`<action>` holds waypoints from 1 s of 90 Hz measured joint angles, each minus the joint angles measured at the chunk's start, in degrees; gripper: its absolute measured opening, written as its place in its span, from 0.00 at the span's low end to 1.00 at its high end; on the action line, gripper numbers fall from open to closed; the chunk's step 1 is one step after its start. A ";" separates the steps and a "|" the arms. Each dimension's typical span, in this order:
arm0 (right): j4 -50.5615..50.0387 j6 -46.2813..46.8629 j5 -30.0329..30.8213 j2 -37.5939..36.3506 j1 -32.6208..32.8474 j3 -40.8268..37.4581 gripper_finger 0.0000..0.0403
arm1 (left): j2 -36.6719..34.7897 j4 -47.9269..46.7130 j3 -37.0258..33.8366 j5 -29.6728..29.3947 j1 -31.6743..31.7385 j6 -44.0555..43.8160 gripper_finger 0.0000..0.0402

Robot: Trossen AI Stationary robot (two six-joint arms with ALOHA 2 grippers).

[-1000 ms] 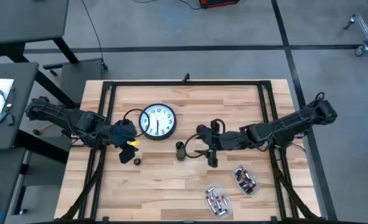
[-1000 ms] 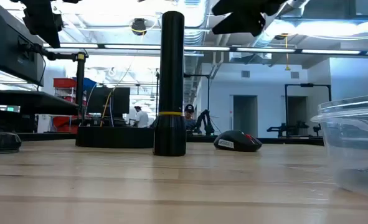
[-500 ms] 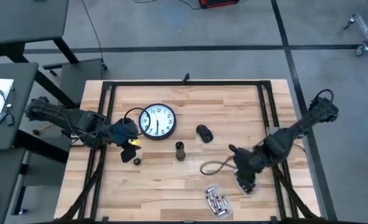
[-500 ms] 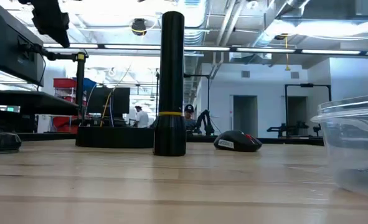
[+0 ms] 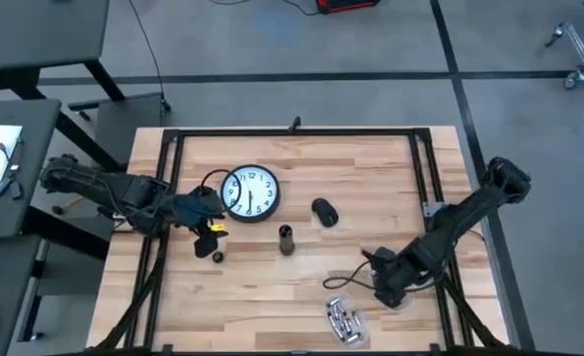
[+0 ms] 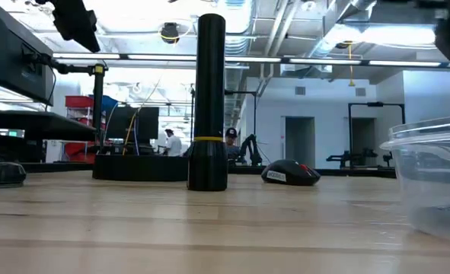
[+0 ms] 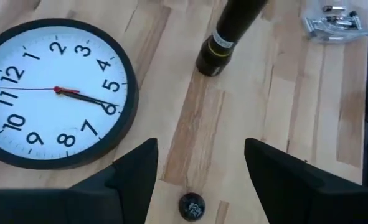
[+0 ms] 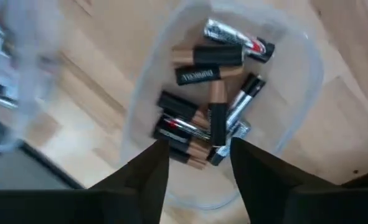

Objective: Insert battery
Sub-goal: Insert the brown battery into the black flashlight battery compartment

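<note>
Under the right pincer (image 8: 193,165), fingers apart, a clear tub (image 8: 296,93) holds mixed batteries (image 8: 208,112).

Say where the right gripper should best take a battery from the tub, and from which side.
Probably the top copper-black battery: across its middle, from straight above. It lies flat on the heap, sides clear, and the right gripper hangs open over the tub.

The whole table (image 5: 301,297) is seen from directly overhead. A level, table-height view is taken close behind the upright flashlight (image 6: 208,103), facing the room. The clock (image 7: 50,90) and flashlight are looked down on from the left wrist — the battery tub (image 8: 227,99) closely from the right.
</note>
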 joint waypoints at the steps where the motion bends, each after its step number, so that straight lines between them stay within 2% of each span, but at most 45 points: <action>1: 0.02 -0.19 0.00 0.40 -0.06 -0.03 0.37 | 0.00 -0.01 0.00 0.02 0.00 0.00 0.55; 22: 0.07 -2.82 -0.35 6.75 -0.84 -0.10 0.36 | -0.02 0.00 0.00 0.06 0.00 0.00 0.55; 38: 0.61 -5.80 -6.22 10.49 -0.30 -0.04 0.35 | -0.02 0.01 0.00 0.06 0.00 -0.09 0.55; 52: 0.34 -5.95 -7.50 11.95 0.06 0.13 0.35 | -0.02 0.03 0.00 0.07 0.00 -0.09 0.55; 61: 0.02 -6.61 -8.09 12.30 0.08 -0.04 0.28 | -0.02 0.03 0.00 0.08 0.00 -0.12 0.55; 74: 0.66 -8.47 -7.57 12.40 0.17 -0.10 0.08 | -0.02 0.03 0.00 0.07 0.00 -0.09 0.55; 90: 0.29 -8.75 -7.63 10.47 0.15 -0.10 0.08 | -0.02 0.08 0.00 0.06 0.00 -0.09 0.55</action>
